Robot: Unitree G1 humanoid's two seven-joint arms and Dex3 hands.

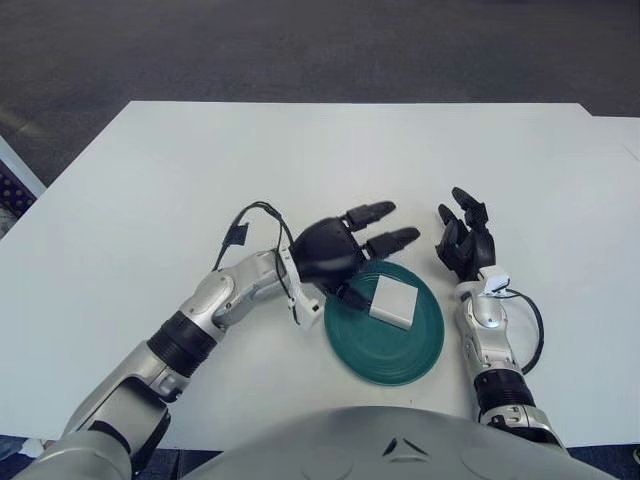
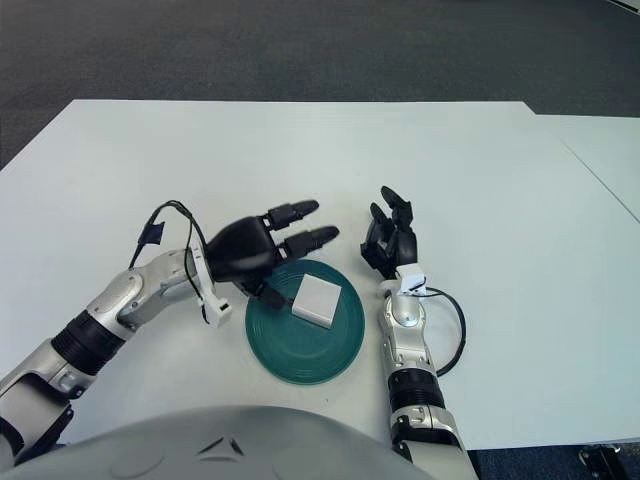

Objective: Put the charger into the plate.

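A white square charger (image 1: pixel 393 301) lies flat inside the dark green plate (image 1: pixel 400 355), in its upper right part. My left hand (image 1: pixel 345 250) hovers over the plate's upper left rim with its fingers spread and holds nothing; the thumb tip is close to the charger's left edge. My right hand (image 1: pixel 466 240) shows just right of the plate, fingers loosely extended and empty.
The plate sits on a white table (image 1: pixel 300 160) near its front edge. A black cable loops off my left wrist (image 1: pixel 250 225), and another loops beside my right forearm (image 1: pixel 532 335). Dark floor lies beyond the table's far edge.
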